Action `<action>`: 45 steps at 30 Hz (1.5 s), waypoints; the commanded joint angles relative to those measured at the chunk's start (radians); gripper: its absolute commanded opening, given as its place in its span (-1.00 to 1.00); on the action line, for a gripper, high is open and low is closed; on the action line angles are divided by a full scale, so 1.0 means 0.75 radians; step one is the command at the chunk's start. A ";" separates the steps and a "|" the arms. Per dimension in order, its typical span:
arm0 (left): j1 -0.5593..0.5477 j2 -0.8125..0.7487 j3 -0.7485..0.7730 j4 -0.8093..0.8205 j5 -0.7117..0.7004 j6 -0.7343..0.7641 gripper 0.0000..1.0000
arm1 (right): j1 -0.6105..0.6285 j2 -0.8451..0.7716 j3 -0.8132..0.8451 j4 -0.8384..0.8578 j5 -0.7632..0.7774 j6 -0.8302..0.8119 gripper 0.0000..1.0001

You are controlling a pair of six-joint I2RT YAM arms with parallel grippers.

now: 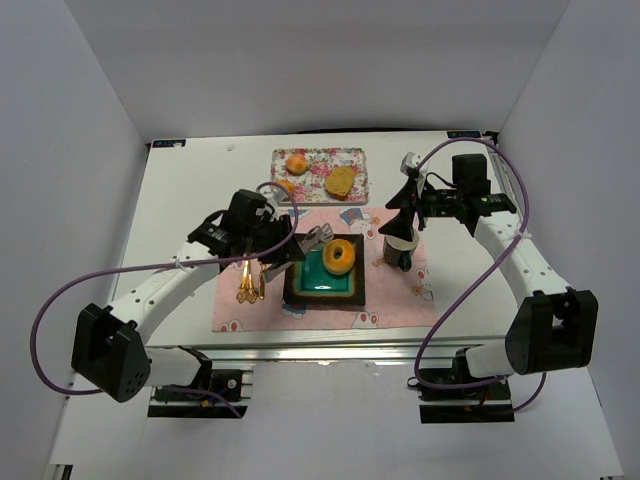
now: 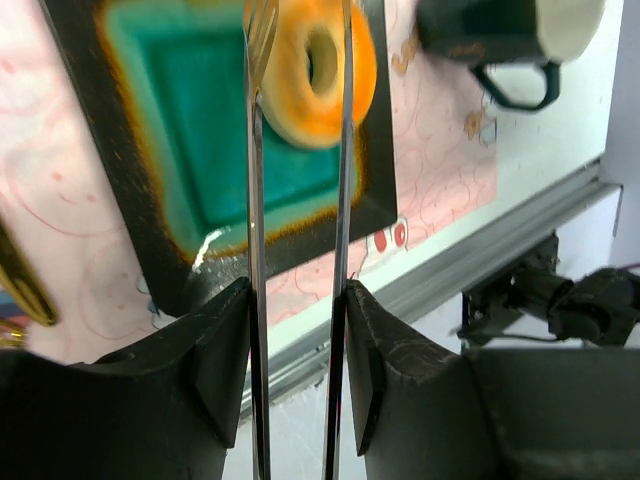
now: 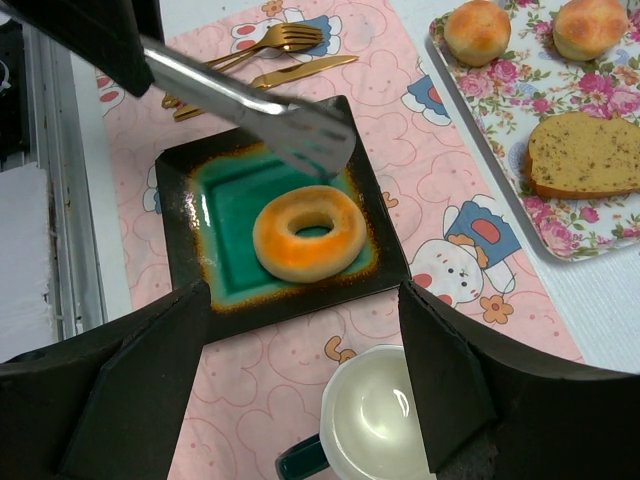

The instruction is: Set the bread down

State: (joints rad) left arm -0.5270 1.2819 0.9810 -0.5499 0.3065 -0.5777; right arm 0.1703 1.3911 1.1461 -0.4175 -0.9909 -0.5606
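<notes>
Beside plate (image 3: pixel 172 235) with ring (image 3: pixel 285 252): mug (image 3: pixel 370 415), cutlery (image 3: pixel 270 45); left gripper (image 2: pixel 297 295) clasps tongs (image 2: pixel 256 200) near ring, right gripper (image 3: pixel 303 295) released.

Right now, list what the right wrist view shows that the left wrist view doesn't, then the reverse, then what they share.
Right wrist only: the flowered tray with two rolls and the bread slice on it. Left wrist only: the tongs with their arms pressed between the fingers of the left gripper, and a black mount below the table edge. Both: the ring of bread lying on the green plate, the tongs' open tips near it, the mug and the pink mat.
</notes>
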 commanded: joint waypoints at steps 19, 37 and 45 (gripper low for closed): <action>0.226 0.581 0.531 0.283 -0.110 -0.105 -0.02 | -0.008 -0.039 -0.029 0.137 -0.088 0.062 0.61; 0.283 0.931 0.752 0.394 0.076 -0.199 -0.02 | -0.021 -0.039 -0.062 0.219 -0.084 0.101 0.61; 0.283 0.939 0.729 0.420 0.141 -0.207 -0.02 | -0.023 -0.024 -0.051 0.234 -0.088 0.117 0.61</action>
State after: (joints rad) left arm -0.3134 1.9930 1.5120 -0.2676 0.3695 -0.7265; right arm 0.1574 1.3861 1.0981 -0.2787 -1.0286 -0.4820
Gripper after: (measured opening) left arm 0.492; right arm 0.806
